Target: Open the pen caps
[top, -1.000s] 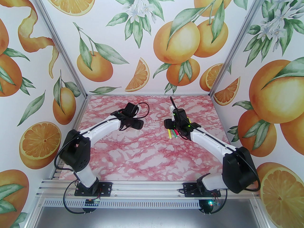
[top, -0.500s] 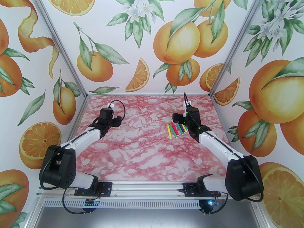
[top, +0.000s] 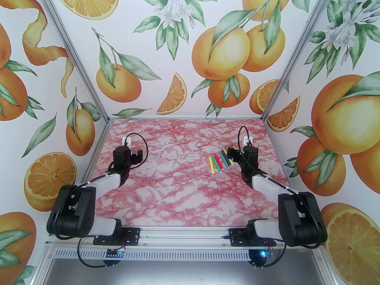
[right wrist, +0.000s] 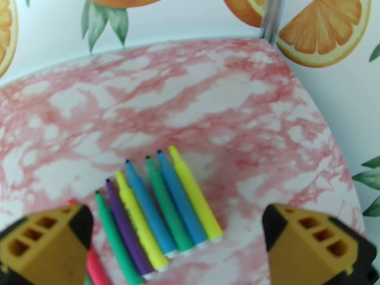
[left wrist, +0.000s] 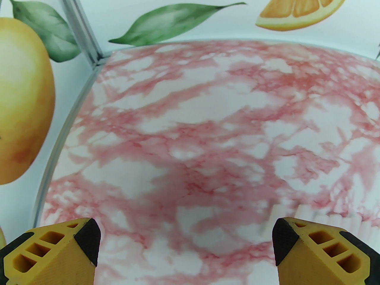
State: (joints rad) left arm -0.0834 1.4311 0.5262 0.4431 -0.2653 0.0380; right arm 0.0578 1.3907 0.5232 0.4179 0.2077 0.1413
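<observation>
Likely the closing step, with the pens [right wrist: 160, 206] fanned on the right of the bench [top: 178, 194], tips bare, before the right gripper [right wrist: 176, 221], jaws apart and empty, and the left gripper [left wrist: 185, 236] likewise apart near pale blurs, perhaps the pen caps [left wrist: 323, 220]; next, checking for any cap left on.

A pink-and-white marbled tabletop [top: 184, 194] forms the floor of the enclosure. Wallpaper printed with oranges, slices, green leaves and white blossoms covers the far wall [top: 178, 55], the left wall [top: 35, 105] and the right wall [top: 341, 114]. Aluminium posts [top: 78, 61] rise from the far corners. A slotted aluminium rail [top: 184, 237] runs along the near edge.
</observation>
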